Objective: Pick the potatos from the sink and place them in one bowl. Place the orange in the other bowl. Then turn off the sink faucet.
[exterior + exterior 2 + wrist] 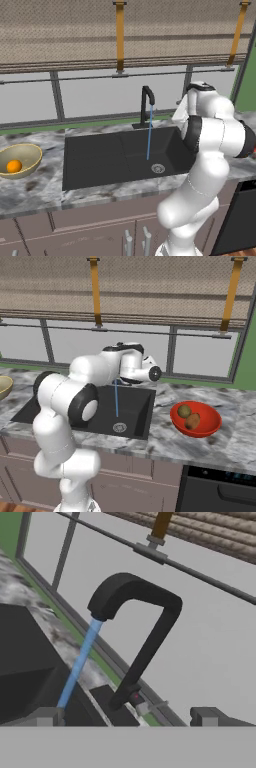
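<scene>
Both potatos, one olive-brown [184, 411] and one reddish-brown [192, 421], lie in the glossy red bowl [212, 421] on the counter right of the sink [100, 157]. The orange [14, 166] rests in the tan-yellow bowl [31, 154] left of the sink. The black hooked faucet [136, 629] runs, and a thin blue stream [149, 135] falls into the basin. My gripper [127, 718] is open and holds nothing. It hangs above the sink's back right and looks at the faucet's stem and base from close by.
Grey marbled counter [35, 192] surrounds the sink. A window with a rail [200, 574] runs close behind the faucet. A dark appliance [220, 491] sits under the counter at the right. The round silver drain [158, 168] lies at the basin's right.
</scene>
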